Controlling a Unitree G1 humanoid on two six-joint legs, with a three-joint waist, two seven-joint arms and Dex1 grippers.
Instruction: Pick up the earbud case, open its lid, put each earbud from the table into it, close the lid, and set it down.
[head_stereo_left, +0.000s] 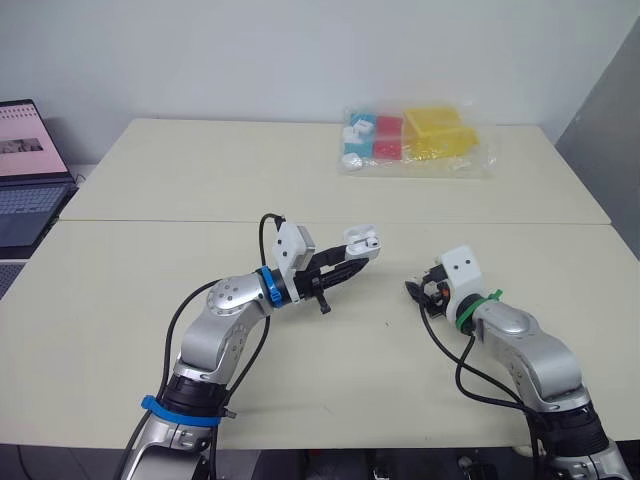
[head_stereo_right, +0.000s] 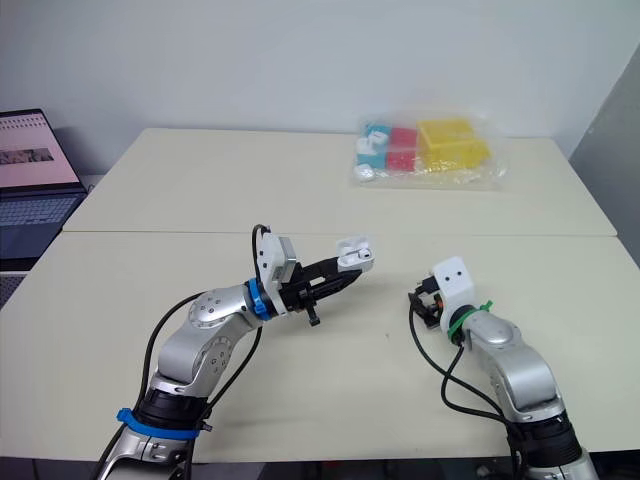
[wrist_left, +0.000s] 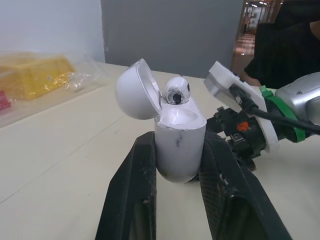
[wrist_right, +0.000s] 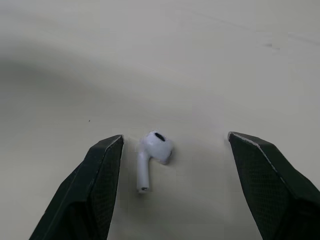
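Matte cream table (head_stereo_left: 200, 180) is carrying it all. Left gripper (head_stereo_left: 345, 268) is pinching the glossy, rounded earbud case (wrist_left: 179, 145) above it, domed lid open, one earbud (wrist_left: 177, 91) inside. Right gripper (wrist_right: 176, 139) is spreading wide around the stemmed second earbud (wrist_right: 154, 155) lying flat.

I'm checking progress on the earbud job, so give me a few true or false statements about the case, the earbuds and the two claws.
1. The left claw grips the earbud case. True.
2. The case's lid is shut. False: it is open.
3. Both earbuds sit in the case. False: one earbud is in it, the other earbud lies on the table.
4. The right claw is open, aimed at the other earbud. True.
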